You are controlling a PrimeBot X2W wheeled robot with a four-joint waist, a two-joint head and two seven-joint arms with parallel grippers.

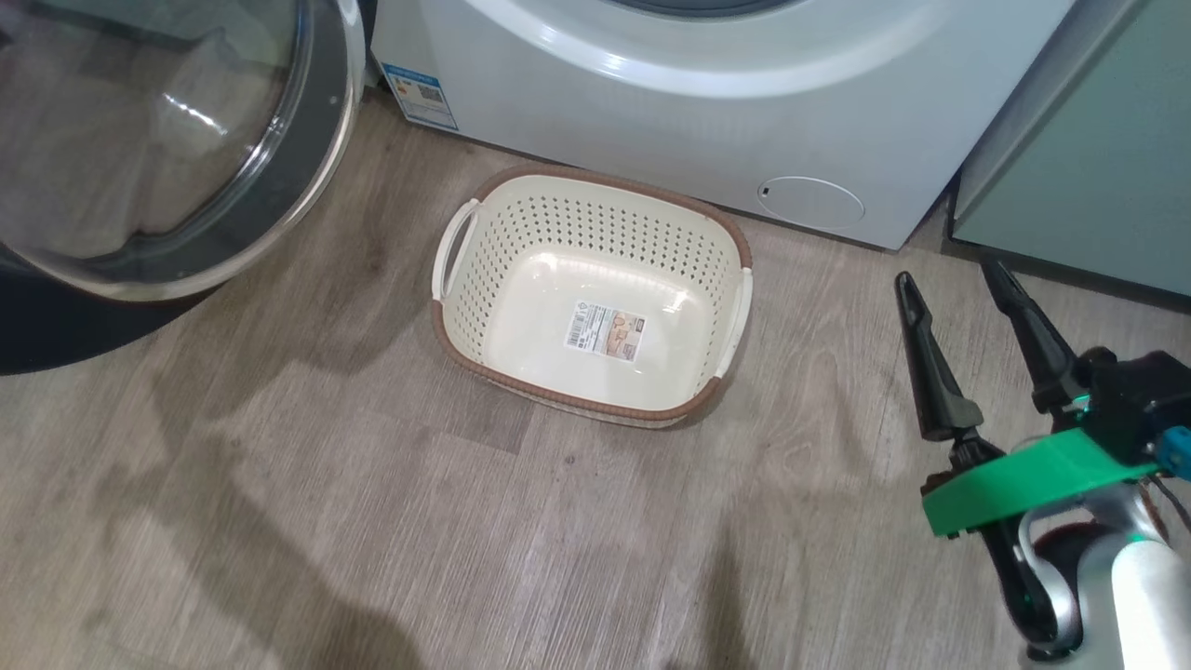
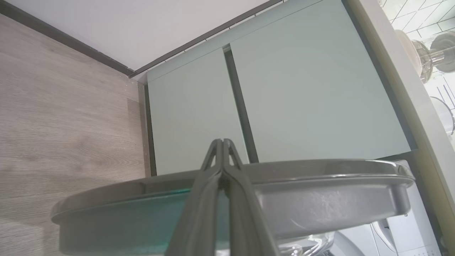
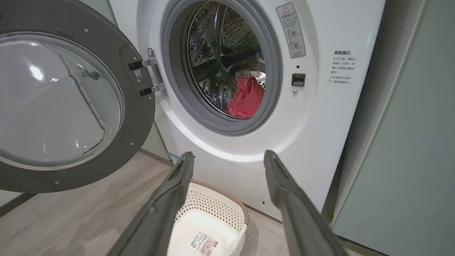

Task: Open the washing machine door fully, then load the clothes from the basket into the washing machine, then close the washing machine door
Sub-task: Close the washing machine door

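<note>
Grey wood-look floor (image 1: 279, 521) runs up to the white washing machine (image 1: 651, 121) at the top of the head view. At upper left the washing machine door (image 1: 307, 177) stands wide open. The left fingers (image 2: 209, 192), pressed shut, cross its dark rim; we cannot tell whether they touch it. In the centre the basket (image 1: 595, 228) is empty, and the clothes (image 3: 247, 97) lie in the drum. We judge closing is due: push the rim in a steady arc until it latches, keeping the spread, empty right fingers (image 1: 926, 363), lower right, clear.
</note>
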